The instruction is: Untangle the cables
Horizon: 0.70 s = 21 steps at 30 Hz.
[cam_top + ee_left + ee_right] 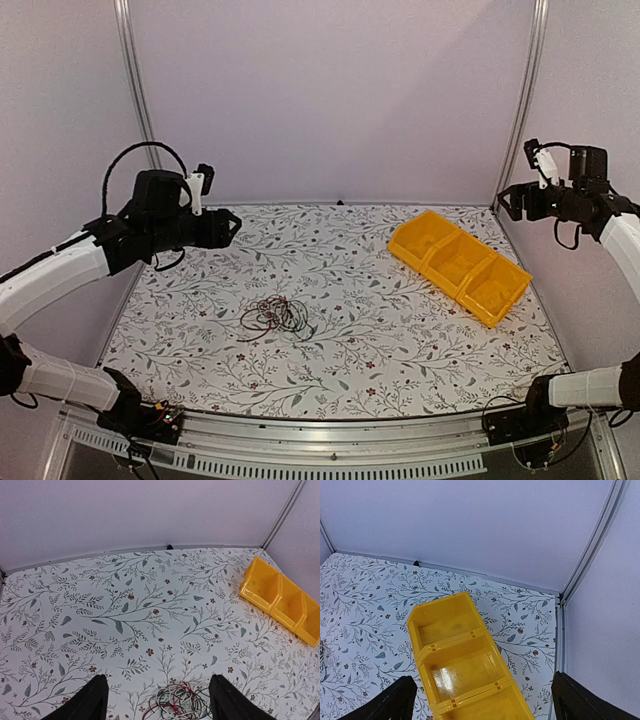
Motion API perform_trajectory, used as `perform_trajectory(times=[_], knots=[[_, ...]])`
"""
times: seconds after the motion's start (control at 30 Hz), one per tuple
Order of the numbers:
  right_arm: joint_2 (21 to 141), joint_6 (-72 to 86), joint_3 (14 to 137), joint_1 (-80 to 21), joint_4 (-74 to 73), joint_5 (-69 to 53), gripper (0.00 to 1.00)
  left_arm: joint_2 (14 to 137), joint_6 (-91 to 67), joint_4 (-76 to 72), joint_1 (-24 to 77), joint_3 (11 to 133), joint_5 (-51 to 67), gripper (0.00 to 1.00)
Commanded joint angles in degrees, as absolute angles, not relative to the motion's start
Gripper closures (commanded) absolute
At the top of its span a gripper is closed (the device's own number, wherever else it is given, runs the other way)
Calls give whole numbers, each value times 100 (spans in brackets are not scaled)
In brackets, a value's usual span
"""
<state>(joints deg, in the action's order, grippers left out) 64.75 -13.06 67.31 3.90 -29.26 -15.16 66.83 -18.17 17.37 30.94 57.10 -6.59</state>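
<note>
As the overhead camera looks down, the left arm [60, 270] is up off the worktop [200, 370]. Its elbow is bent and its forearm reaches in from the left edge. The left fingers [228, 227] point towards the middle, well above the floral surface. The cables [275, 316], a small clump of dark red-brown and black loops, lie flat on the worktop left of centre. They sit nearer the camera than those fingers and a touch to the right, with neither arm touching them. Over on the right, the right arm [625, 240] is raised high beside the side wall, right fingers [510, 202] aimed inward. A yellow bin [460, 265], three compartments in a row, sits at an angle on the right half of the worktop, well apart from the cables.

Left wrist camera now: the left fingers [94, 700] are spread wide, one dark tip at each side of the bottom edge. Right between them, low in the view, there are the cables [177, 702], red, black and whitish strands looped over one another. The yellow bin [280, 600] is off at the right edge.

Right wrist camera: the right fingers [395, 702] are also apart, hanging above the yellow bin [460, 650], which fills the gap between the tips. A sliver of wire shows at the far left edge, too small to say more.
</note>
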Motion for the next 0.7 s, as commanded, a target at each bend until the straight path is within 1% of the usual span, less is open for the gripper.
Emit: perform_trajectory(times=[0.0,0.1,0.23,0.3,0.4,0.43,0.5,0.57,0.67], knots=[[6407,-1854,6683,426,-3152,-2098,1,7012,-1657,2092,3537,5856,-62,29],[6263,-2680,6508,311,-3611,-3205,2,7181,-1616,2279,3996,5887,172,28],[6345,-3084,6231,-338,-3937,-3676,10,7529,-2190,2879,4389,6048,77,32],[6331,-3261,6097,-685,-4044,-3742,13,7647,-2783,3070,4484,6025,67,37],[6419,-3662,5952,-1326,-4269,-3697,19,7779,-3918,3478,4517,6011,-77,54],[6436,-3791,5866,-1573,-4347,-3679,21,7794,-4236,3517,4525,5975,-47,56],[6401,-4156,5667,-2109,-4344,-3587,23,7818,-4870,3644,4532,5898,-48,53],[6373,-4293,5580,-2408,-4216,-3600,25,7803,-5319,3794,4536,5819,-130,51],[6619,-4208,5709,-2558,-4221,-3694,28,7700,-5594,3825,4537,5571,-161,55]])
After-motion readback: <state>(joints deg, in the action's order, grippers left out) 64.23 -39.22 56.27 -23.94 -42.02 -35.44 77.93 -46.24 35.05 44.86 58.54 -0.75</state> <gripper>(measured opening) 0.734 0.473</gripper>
